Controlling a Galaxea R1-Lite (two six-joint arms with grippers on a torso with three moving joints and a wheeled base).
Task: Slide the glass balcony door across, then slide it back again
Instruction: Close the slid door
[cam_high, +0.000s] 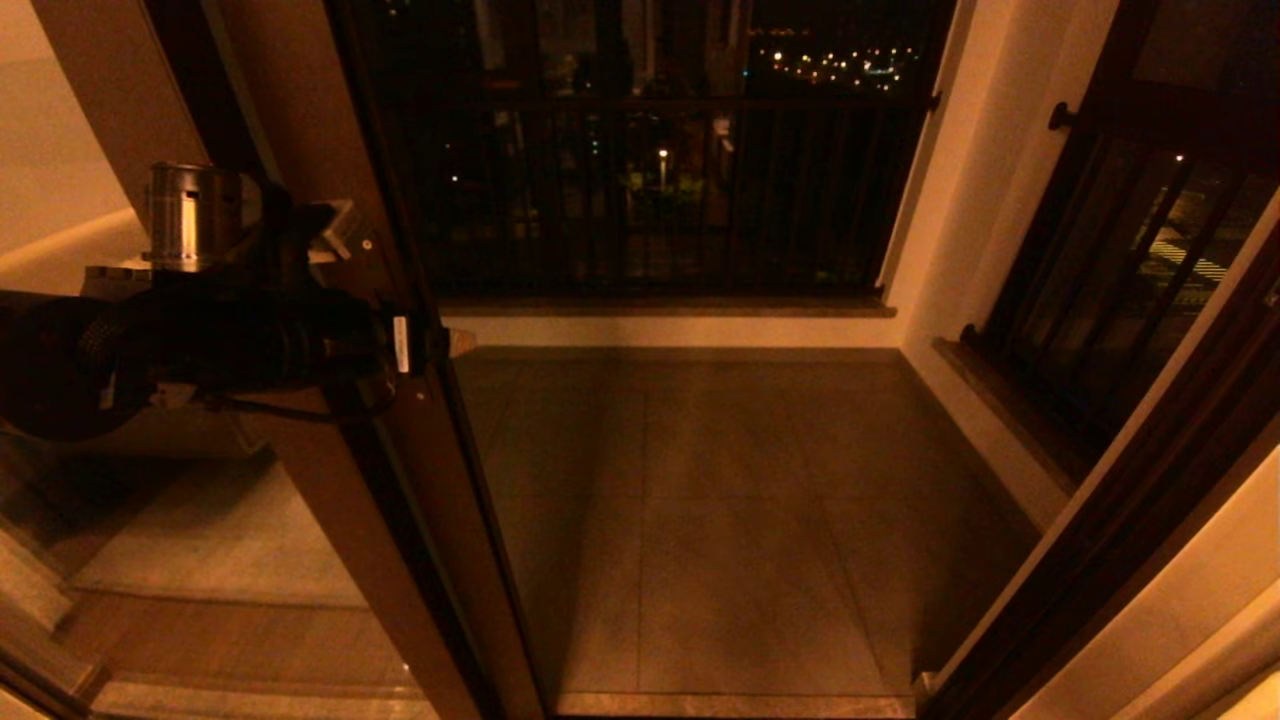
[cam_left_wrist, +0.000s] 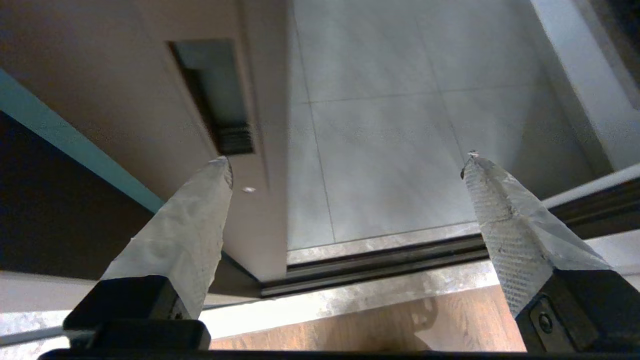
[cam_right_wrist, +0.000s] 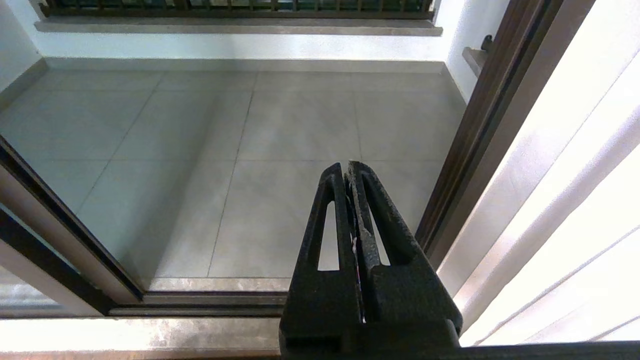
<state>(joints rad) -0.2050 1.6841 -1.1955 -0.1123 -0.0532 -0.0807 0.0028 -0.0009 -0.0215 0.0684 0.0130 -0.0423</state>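
Observation:
The glass balcony door (cam_high: 400, 480) stands at the left of the doorway, with its dark brown edge post running down the head view. My left gripper (cam_high: 432, 344) reaches in from the left at mid height and straddles that edge. It is open. In the left wrist view the left gripper (cam_left_wrist: 347, 159) is spread wide, with one finger (cam_left_wrist: 190, 230) over the door post (cam_left_wrist: 150, 115) just below a recessed pull (cam_left_wrist: 215, 95). The other finger (cam_left_wrist: 505, 220) hangs over the open gap. My right gripper (cam_right_wrist: 347, 167) is shut on nothing, low by the right jamb.
Beyond the sill track (cam_left_wrist: 380, 265) lies the tiled balcony floor (cam_high: 720, 500), ending at a dark railing (cam_high: 660, 180). The right jamb (cam_high: 1130, 500) and a pale curtain (cam_right_wrist: 575, 200) bound the opening. Wooden flooring (cam_left_wrist: 375, 325) lies on my side.

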